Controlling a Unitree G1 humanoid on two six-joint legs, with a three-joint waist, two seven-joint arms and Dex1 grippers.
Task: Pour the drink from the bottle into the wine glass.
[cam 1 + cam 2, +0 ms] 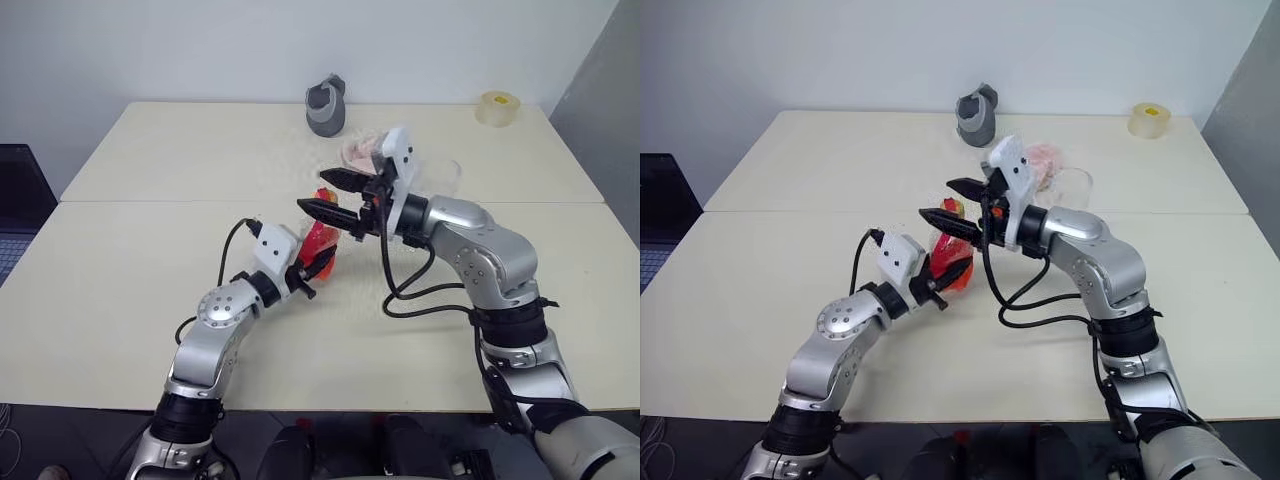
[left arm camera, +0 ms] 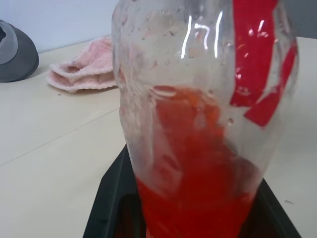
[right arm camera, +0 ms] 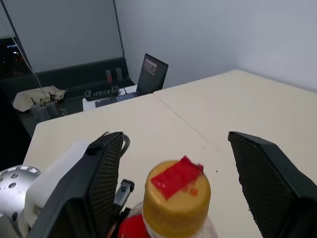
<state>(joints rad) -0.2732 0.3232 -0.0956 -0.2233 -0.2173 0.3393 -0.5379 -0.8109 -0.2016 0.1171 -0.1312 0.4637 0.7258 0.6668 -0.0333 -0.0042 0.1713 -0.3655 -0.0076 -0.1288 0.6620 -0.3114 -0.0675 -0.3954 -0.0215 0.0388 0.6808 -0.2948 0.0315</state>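
Right wrist view: bottle [image 3: 178, 198] upright, cap up, left hand [image 1: 308, 268] clamped.

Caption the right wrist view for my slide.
Open right pincer straddles the capped bottle held by the left pincer.

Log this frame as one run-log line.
left gripper: shut on bottle | right gripper: open, fingers either side of cap | cap: on | wine glass: behind right arm, no drink in it

Grey holder [image 1: 326, 104], pink cloth [image 2: 84, 73], tape roll [image 1: 497, 107] on table [image 1: 150, 250]
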